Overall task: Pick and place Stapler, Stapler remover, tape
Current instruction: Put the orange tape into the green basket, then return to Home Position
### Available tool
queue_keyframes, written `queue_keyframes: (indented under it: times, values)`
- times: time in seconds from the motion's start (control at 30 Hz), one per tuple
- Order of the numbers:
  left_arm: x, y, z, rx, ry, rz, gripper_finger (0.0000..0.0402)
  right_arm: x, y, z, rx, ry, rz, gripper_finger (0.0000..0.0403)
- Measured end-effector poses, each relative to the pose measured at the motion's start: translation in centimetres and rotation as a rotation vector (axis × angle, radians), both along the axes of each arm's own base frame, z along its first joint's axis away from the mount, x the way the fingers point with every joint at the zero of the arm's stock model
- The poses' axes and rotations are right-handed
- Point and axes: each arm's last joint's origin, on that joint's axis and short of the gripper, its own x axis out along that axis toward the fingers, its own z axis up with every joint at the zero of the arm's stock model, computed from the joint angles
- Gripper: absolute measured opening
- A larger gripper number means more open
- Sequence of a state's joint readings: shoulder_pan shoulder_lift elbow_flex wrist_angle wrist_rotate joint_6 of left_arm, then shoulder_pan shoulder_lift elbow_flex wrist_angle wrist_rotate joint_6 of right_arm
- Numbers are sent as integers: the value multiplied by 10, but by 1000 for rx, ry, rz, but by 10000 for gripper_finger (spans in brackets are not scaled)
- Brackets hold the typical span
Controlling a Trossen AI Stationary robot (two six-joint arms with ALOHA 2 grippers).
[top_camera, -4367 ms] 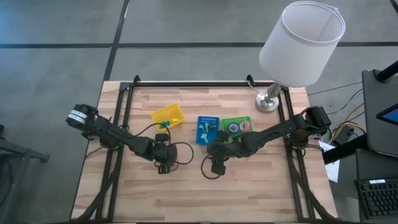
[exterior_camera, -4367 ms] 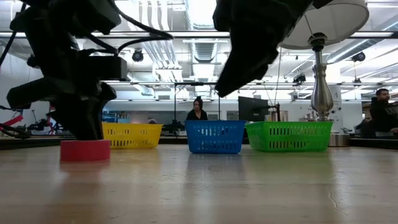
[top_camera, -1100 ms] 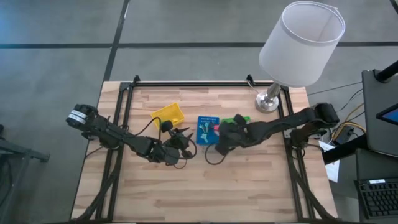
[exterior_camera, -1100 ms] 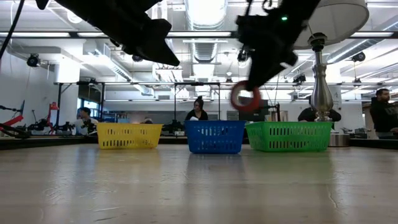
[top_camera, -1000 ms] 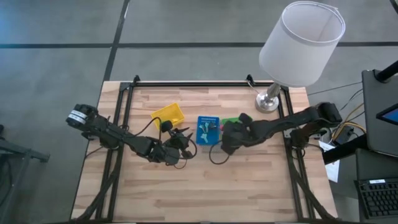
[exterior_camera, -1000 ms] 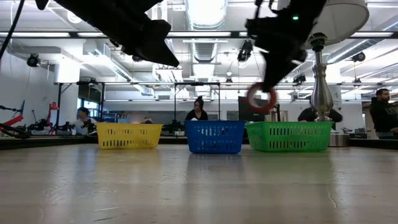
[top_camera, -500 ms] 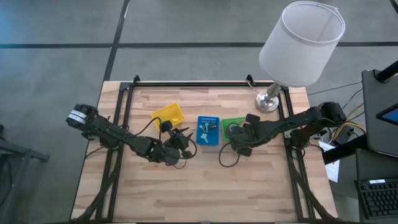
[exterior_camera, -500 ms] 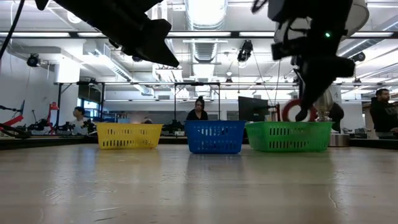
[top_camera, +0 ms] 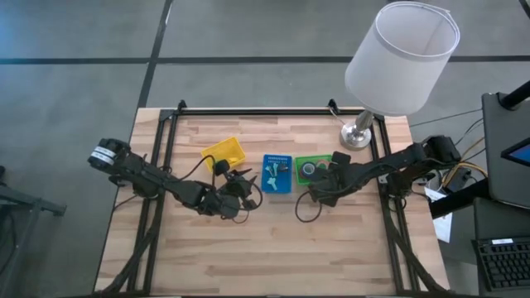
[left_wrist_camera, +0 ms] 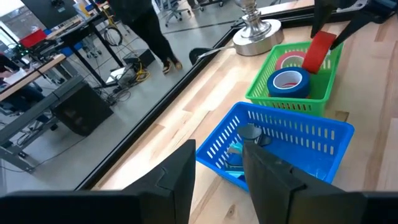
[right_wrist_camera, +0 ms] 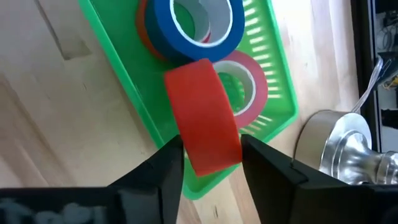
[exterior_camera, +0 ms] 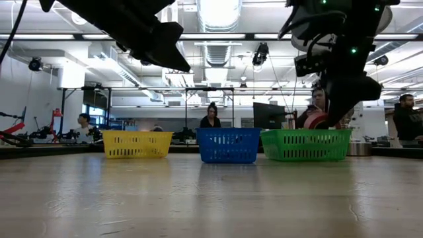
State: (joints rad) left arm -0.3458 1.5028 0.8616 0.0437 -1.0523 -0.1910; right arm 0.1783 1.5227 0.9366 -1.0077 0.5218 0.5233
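1. While my left gripper [top_camera: 245, 184] hangs raised over the middle of the table [top_camera: 248, 257], just in front of the yellow basket [top_camera: 224, 153], its fingers [left_wrist_camera: 273, 180] stand parted with nothing between them.
2. Next along the row is the blue basket [top_camera: 277, 173], just beside the yellow one; my left wrist view shows small pale things lying in it, too small for me to name.
3. Right of that, close beside it, stands the green basket [top_camera: 315, 166]. A blue tape roll [right_wrist_camera: 198, 22] lies inside, stacked on a red roll [right_wrist_camera: 147, 28], with a pink roll [right_wrist_camera: 252, 84] flat beside them.
4. My right gripper [right_wrist_camera: 208, 155] is above the green basket's near rim, and its two fingers [right_wrist_camera: 163, 165] are clamped on either side of another red tape roll [right_wrist_camera: 204, 121], which stands on edge, held in the air above the rolls already lying there. In the low view this roll [exterior_camera: 316, 121] shows just over the basket's top edge.
5. Just behind the green basket, the lamp base [top_camera: 358, 136] sits on the table's far right corner, near the basket but apart from it, and the white lampshade [top_camera: 403, 56] spreads over that corner from above.
6. Beyond the table, people [exterior_camera: 211, 117] are seen in the room behind the baskets.
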Motion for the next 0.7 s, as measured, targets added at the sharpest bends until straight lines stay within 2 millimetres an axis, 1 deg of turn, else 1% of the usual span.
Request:
queue_keyframes:
  times: [0.13,0.23,0.47,0.57,0.7]
  values:
    - [0,0,0,0,0,0,135,4,1,6,6,-24,1,170]
    - [0,0,0,0,0,0,135,11,2,15,15,-61,3,181]
    - [-1,-3,2,27,24,-15,135,25,10,52,37,-131,46,187]
    - [-7,-8,13,48,17,-30,135,27,13,71,44,-161,54,184]
    - [-26,-14,33,61,-8,-43,135,29,21,95,69,-236,85,182]
